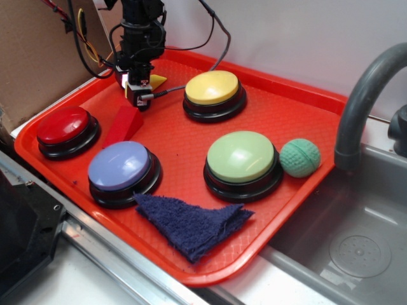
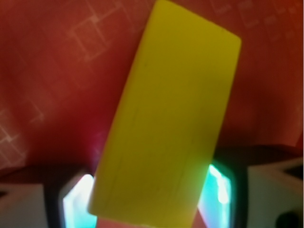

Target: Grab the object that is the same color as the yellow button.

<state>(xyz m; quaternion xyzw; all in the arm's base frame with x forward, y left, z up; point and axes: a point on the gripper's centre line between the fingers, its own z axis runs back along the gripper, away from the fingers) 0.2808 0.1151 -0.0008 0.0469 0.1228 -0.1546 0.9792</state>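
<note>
The object, a small yellow wedge block, lies on the red tray at its back left. My gripper stands straight down over it. In the wrist view the yellow block fills the gap between the two fingers and runs on past the tips. The lit left pad and right pad press against its long sides, so the gripper is shut on it. The block still sits low on the tray. The yellow button, a dome on a black base, stands just to the right.
A red wedge block lies close in front of the gripper. Red, blue and pale green dome buttons, a green ball and a dark blue cloth share the tray. A sink with faucet is on the right.
</note>
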